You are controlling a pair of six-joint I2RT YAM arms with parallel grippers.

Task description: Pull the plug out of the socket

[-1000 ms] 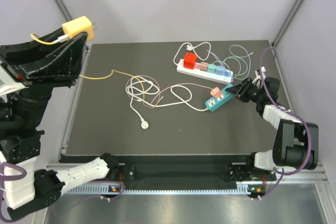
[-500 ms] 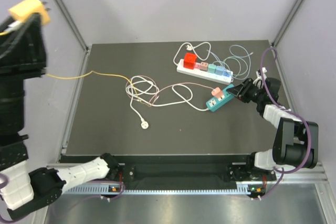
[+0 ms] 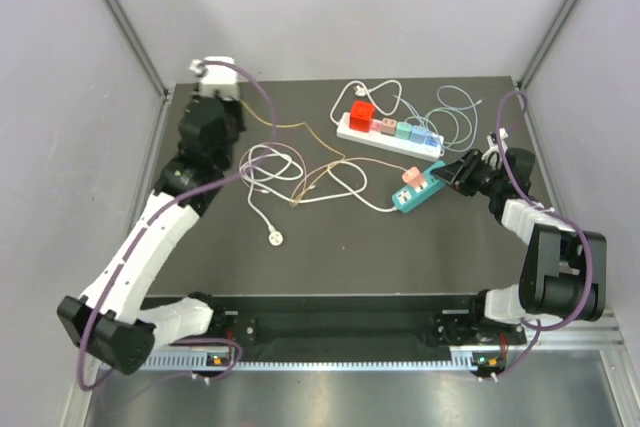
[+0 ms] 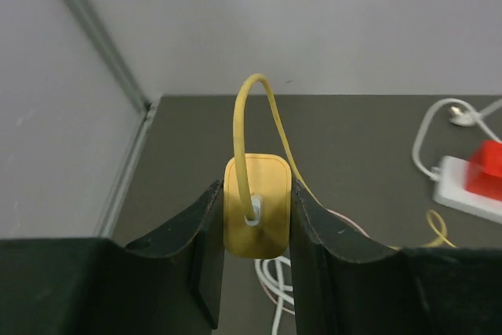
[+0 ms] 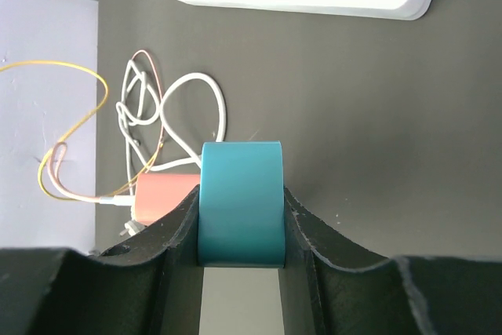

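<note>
Since the earlier frames, the left arm is seen lowered from its raised position at the left wall and stretched out over the far-left part of the dark mat. The yellow cable, formerly drawn tight to the left, is now slack across the mat. No change is noted at the right arm.

The white power strip is loaded with a red adapter and a row of smaller pink, teal and blue cubes. One pink plug is seated in the teal socket strip.

The yellow plug is held upright in the left gripper, one finger pressed against each side, with its cable looping up and away over the mat. The plug is well apart from both strips. The near end of the teal socket strip is clamped in the right gripper, with the jaws narrow against its sides, and the strip is held up off the mat.

A tangle of white cable lies at mid-mat, ending in a round white plug. The mat is enclosed by plain grey walls and metal frame posts.
</note>
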